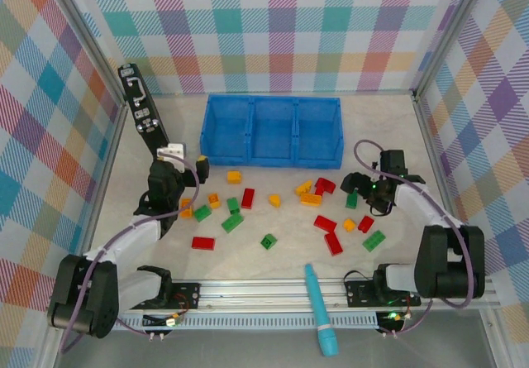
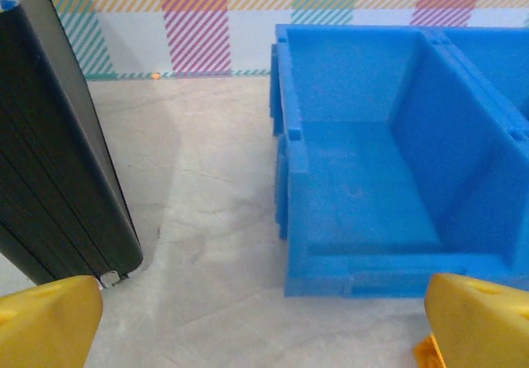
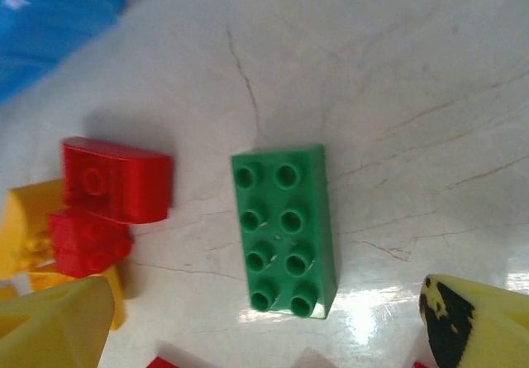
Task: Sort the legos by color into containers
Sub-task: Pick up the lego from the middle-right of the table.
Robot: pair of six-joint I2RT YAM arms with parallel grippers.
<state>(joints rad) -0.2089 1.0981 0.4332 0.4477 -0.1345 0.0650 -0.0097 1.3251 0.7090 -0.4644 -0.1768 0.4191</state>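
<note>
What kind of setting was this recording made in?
Most likely a lab test cell for robot manipulation: plaid cloth walls on a metal frame, a left arm and right arm bolted to a rail, and legos scattered before a blue tray.

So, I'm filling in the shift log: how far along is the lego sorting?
Barely started. Done: nothing; the blue tray has empty-looking compartments. In hand: neither gripper holds a brick; the right gripper hangs open over a green brick, and the left gripper is open, facing the tray's left compartment. Left: all the legos, red, green and orange-yellow, lie scattered on the table.
</note>
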